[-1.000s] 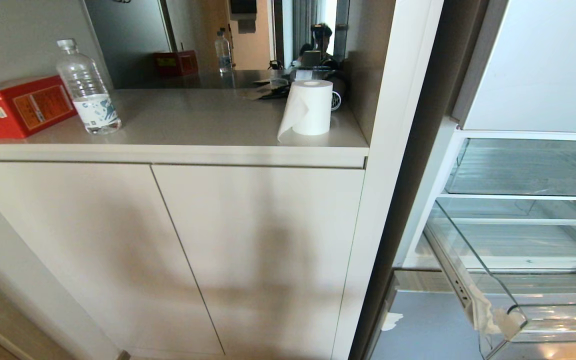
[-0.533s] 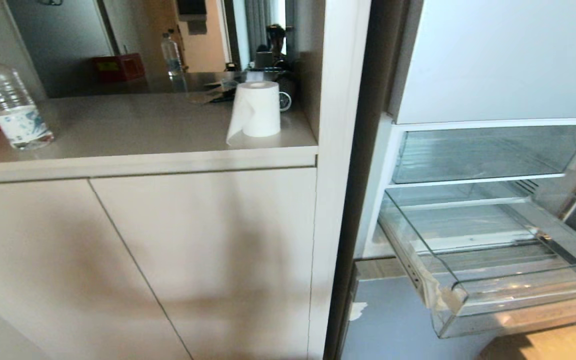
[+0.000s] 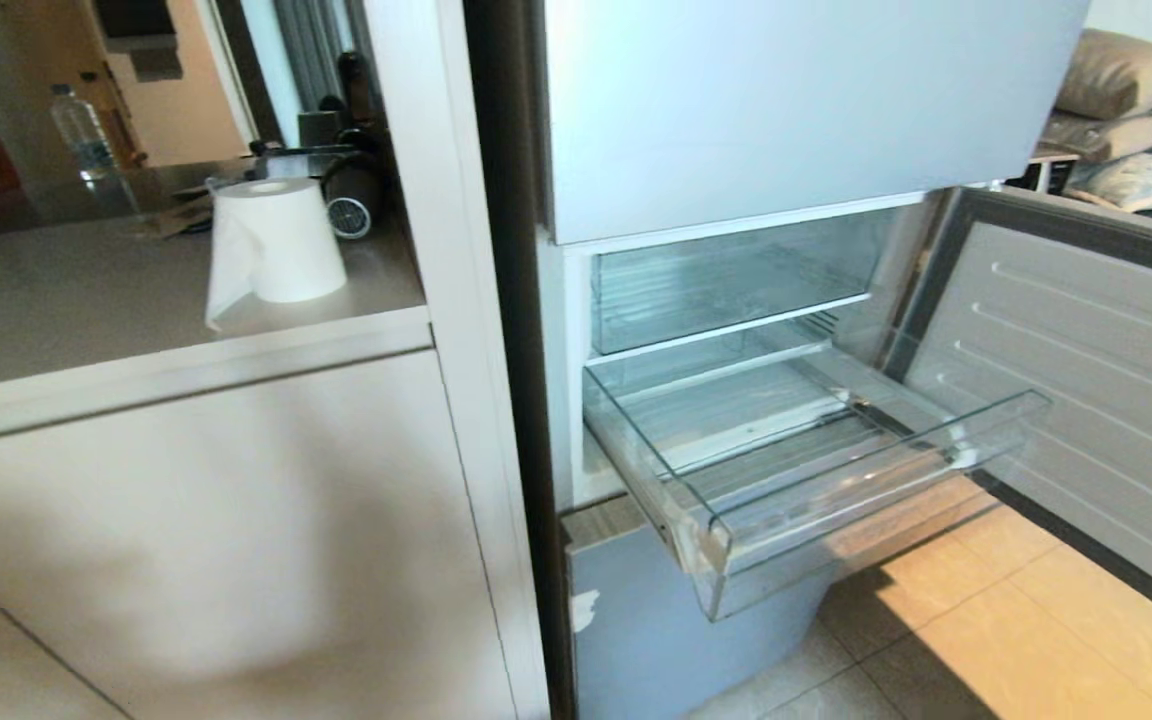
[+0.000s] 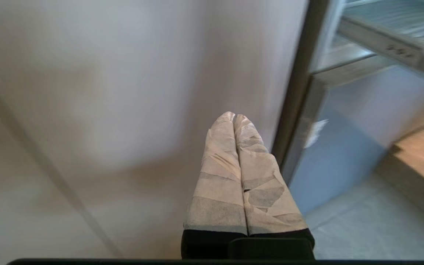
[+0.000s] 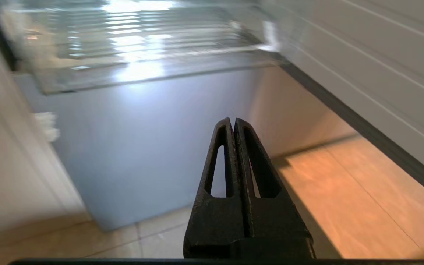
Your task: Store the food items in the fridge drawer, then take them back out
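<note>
Facing the open fridge, you have the fridge drawer pulled out at about 4 o'clock from the middle of the head view, its clear front wall toward you and its ribbed floor showing through. It looks bare: no food item lies in it, and none shows in any of the three views, so you cannot yet say where the pumpkin piece is.

Both claws hang low and out of the head view. The left gripper is clenched on nothing, its taped fingers pressed together, pointing at the pale cabinet door with the fridge's edge at its 2 o'clock. The right gripper is likewise clamped on nothing, its black fingertips meeting, aimed at the blue-grey lower fridge front with the drawer at its 11 o'clock and the open fridge door at 2 o'clock.

Expect the drawer to be light, stiff and slick, thin clear plastic that may crack or flex if you squeeze a corner. Take it, if you must move it, by the top rim of the front wall near its middle, so it slides straight on its rails rather than skewing. A small ribbed food piece should be light; grip it across its body, not by the stem.

On the counter at 10 o'clock stands a paper roll, well apart from the drawer.
</note>
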Controlling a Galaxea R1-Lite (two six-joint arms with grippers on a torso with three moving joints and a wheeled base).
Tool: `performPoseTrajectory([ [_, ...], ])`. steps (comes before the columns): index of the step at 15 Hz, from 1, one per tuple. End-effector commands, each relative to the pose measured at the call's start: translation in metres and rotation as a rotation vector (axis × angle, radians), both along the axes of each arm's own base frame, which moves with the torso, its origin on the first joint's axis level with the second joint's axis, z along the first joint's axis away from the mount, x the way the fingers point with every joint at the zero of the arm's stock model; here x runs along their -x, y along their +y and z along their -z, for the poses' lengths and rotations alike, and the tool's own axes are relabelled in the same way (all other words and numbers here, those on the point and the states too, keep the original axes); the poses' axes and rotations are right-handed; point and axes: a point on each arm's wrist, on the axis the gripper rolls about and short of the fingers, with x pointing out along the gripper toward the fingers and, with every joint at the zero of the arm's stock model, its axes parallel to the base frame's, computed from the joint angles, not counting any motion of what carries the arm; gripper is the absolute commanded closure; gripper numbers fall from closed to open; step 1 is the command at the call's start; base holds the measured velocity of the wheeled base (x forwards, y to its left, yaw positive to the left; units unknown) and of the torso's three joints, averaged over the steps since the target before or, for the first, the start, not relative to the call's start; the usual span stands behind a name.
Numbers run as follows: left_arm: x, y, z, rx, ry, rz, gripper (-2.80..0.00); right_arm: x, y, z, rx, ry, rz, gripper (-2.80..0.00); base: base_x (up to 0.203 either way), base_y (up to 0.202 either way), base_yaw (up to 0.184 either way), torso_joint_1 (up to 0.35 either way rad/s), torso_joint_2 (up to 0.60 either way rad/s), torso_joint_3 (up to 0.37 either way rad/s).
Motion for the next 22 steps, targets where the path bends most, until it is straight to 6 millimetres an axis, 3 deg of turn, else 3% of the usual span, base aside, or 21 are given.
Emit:
performPoseTrajectory([
  [1,0.000,0.000,0.000,0.000,0.003,0.000,0.00,0.000,0.000,0.000,0.001,0.002,-0.001,0.00,0.004,0.012,-0.176,0.001,0.00,0.003],
  [12,0.000,0.000,0.000,0.000,0.002,0.000,0.00,-0.002,0.000,-0.002,0.011,0.016,0.000,0.00,0.002,0.006,-0.144,0.002,0.00,0.003],
  [15,0.000,0.000,0.000,0.000,0.002,0.000,0.00,-0.011,-0.002,-0.030,-0.103,0.081,0.101,0.00,0.000,0.000,0.000,0.000,0.00,0.000],
  [18,0.000,0.000,0.000,0.000,0.002,0.000,0.00,-0.046,-0.009,-0.070,-0.248,0.207,0.407,0.00,0.000,0.000,0.000,0.000,0.00,0.000],
  [22,0.000,0.000,0.000,0.001,0.002,0.000,0.00,-0.090,-0.052,-0.098,-0.327,0.221,0.736,0.00,0.000,0.000,0.000,0.000,0.00,0.000],
])
